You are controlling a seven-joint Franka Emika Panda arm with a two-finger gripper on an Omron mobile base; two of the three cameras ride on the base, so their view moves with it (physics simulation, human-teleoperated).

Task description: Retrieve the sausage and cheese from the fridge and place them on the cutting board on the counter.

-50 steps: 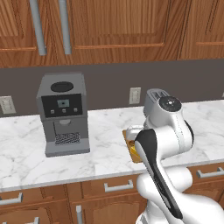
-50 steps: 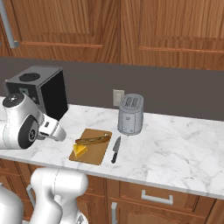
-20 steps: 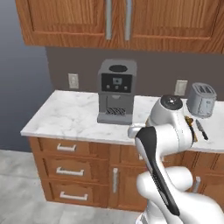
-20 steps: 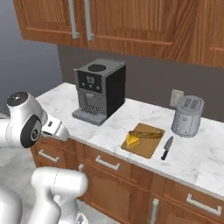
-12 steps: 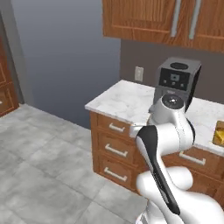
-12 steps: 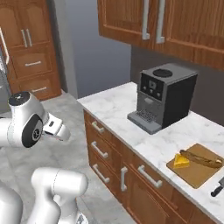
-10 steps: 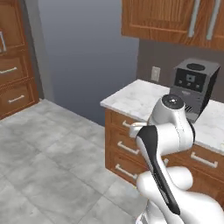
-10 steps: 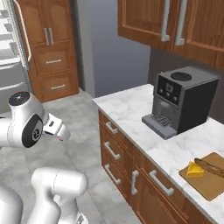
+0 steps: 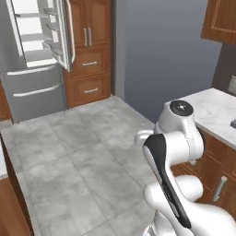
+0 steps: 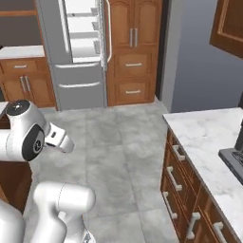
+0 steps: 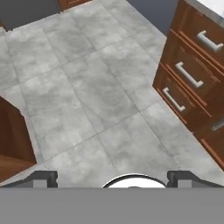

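Note:
The grey fridge (image 9: 34,87) stands across the tiled floor at the far left, one upper door swung open on pale, bare-looking shelves; in the right base view the fridge (image 10: 78,88) is at the top, left of centre. My gripper (image 11: 113,178) hangs over the floor, open, its two dark fingertips (image 11: 43,177) wide apart with nothing between them. The white marble counter (image 9: 214,108) lies to my right, and the counter (image 10: 201,130) runs along the right edge of the right base view. The sausage, the cheese and the cutting board are out of view.
Brown drawers with silver handles (image 11: 192,74) sit under the counter, close on the right. A coffee machine's base (image 10: 233,159) stands on the counter. Tall wooden cabinets (image 9: 90,46) adjoin the fridge. A dark wooden cabinet side (image 11: 13,144) is near on the left. Open grey floor (image 9: 78,147) lies between.
The whole scene has swung: the base turned away from the counter with the coffee machine and board, and the fridge has come into view. The arm's pose and the open gripper look unchanged.

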